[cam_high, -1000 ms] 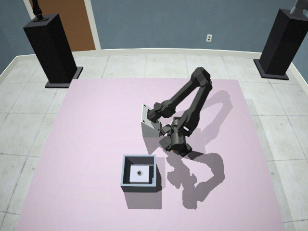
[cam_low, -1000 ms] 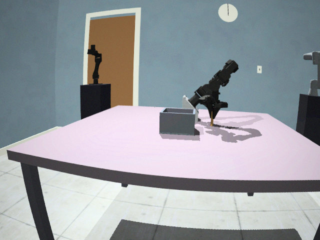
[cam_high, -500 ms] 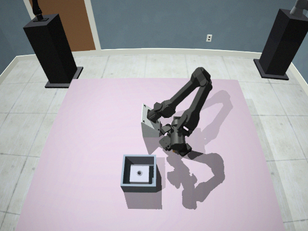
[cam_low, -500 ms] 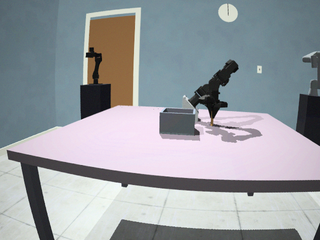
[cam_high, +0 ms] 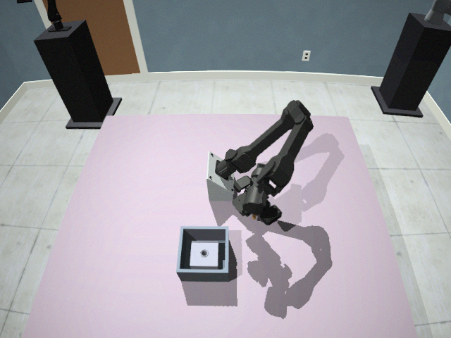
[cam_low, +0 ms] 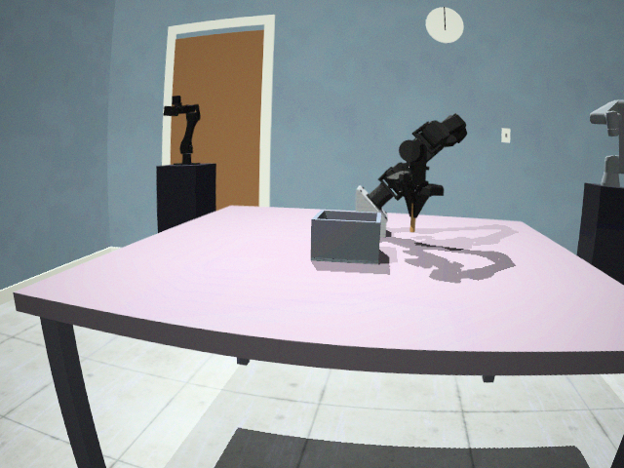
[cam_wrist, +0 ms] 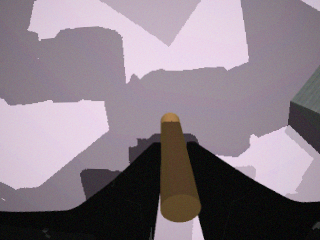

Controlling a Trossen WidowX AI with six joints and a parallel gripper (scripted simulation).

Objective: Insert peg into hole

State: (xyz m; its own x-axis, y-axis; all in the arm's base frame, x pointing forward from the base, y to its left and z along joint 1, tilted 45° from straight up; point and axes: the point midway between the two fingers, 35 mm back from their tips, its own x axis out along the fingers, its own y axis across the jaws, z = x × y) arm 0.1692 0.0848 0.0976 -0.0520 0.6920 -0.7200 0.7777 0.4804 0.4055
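While we have the peg pinched, these are the things we watch.

Gripper: the gripper [cam_low: 412,207] is clamped on the peg [cam_low: 411,218], its fingers closed on the upper part and the rest hanging below them.
Peg: it stands upright just right of centre in the exterior view, with its lower end at or just above the desk [cam_low: 201,282]; we cannot tell whether it touches. In the wrist view the peg [cam_wrist: 176,170] runs straight up the middle of the frame between the two dark fingers.
Step in hand: we judge this to be the lift after the grasp. We would raise it straight up, keeping it vertical, so it does not twist in the fingers.
Box: the open box [cam_high: 180,251] sits at lower centre of the top view, below and left of the gripper and near it but apart.
Plate and hole: the white plate [cam_high: 196,258] lies on the box floor with the hole [cam_high: 204,253] near its middle.
Edges: the box walls stand up around the plate, so we think the peg tip must clear the rim before we move across, or it could push the box.
Open room: the desk to the right of the box and below the gripper carries only shadows.
Behind: the arm's grey mount [cam_high: 213,170] stands above the box in the top view.
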